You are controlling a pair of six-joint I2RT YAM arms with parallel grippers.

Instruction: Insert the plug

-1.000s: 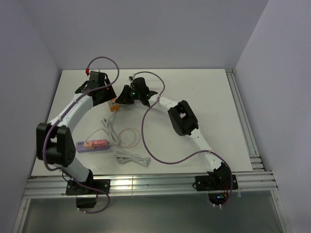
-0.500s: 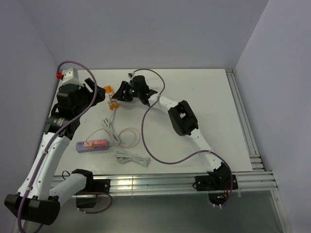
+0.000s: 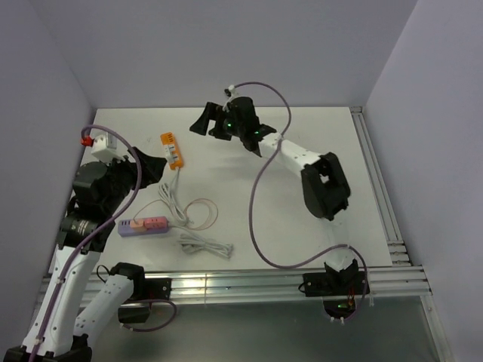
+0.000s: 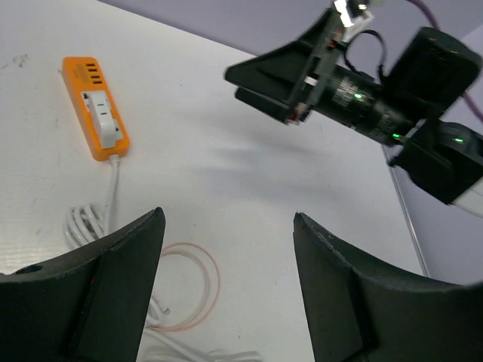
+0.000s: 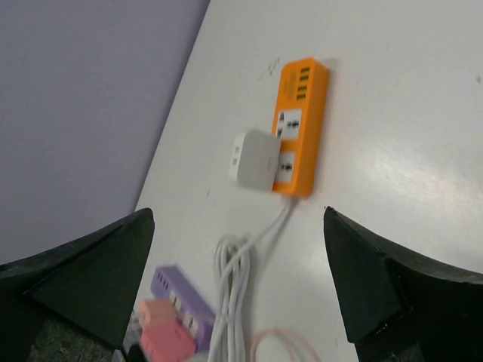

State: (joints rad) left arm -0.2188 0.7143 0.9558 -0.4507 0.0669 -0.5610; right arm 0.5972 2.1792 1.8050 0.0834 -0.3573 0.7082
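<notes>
arms: left gripper (image 3: 153, 167) and right gripper (image 3: 198, 125) are being held wide open, empty, now drawn well back from orange strip (image 3: 172, 149) | plug (image 3: 147, 223): is being shown seated on orange strip (cord (image 3: 202, 215) looped beside) | task: insertion is being judged finished.

Smooth plastic orange power strip (image 5: 300, 124) on a seemingly matt table (image 5: 407, 151).

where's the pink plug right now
In the top external view it is at the near left of the table: the plug sits on the lilac power strip, just left of the bundled white cord.
</notes>
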